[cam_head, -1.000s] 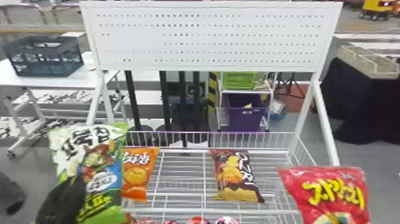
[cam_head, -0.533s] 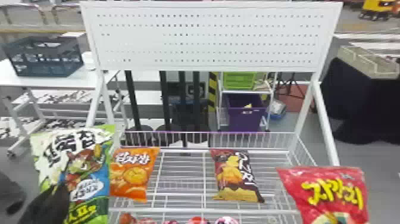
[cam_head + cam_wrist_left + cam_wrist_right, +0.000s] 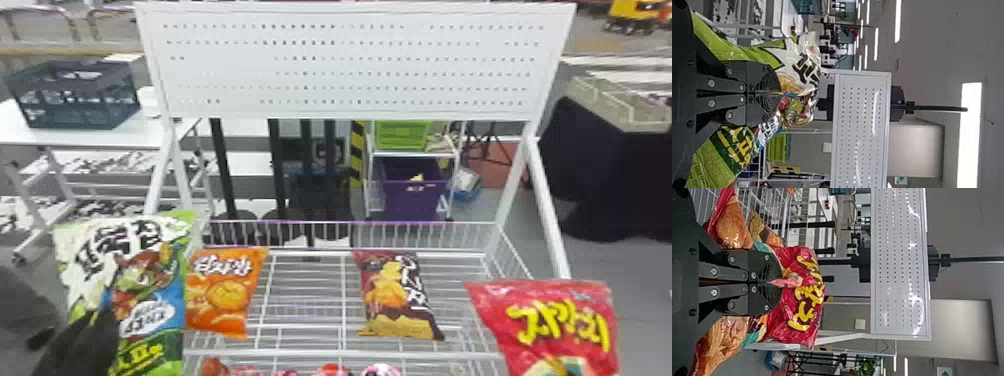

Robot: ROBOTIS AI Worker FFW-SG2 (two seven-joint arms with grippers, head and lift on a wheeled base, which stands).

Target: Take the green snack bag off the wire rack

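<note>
The green bag [image 3: 150,295] is in the left gripper [image 3: 102,322], whose jaws are closed on it. In the left wrist view, a fold of the wrapper is pinched between the tips; the bag spreads past them and out to both sides, its two green ends beside the jaws. In the head view it is tilted at the rack's [image 3: 320,354] left side, overlapping the left edge of the orange bag [image 3: 225,300]. It seems to be off the wires, though its lower end is hard to make out. The right gripper's [image 3: 772,282] jaws are closed on the red bag [image 3: 555,325], a fold poking out between the tips. The orange bag and the brown bag [image 3: 395,300] lie on the rack, well apart.
</note>
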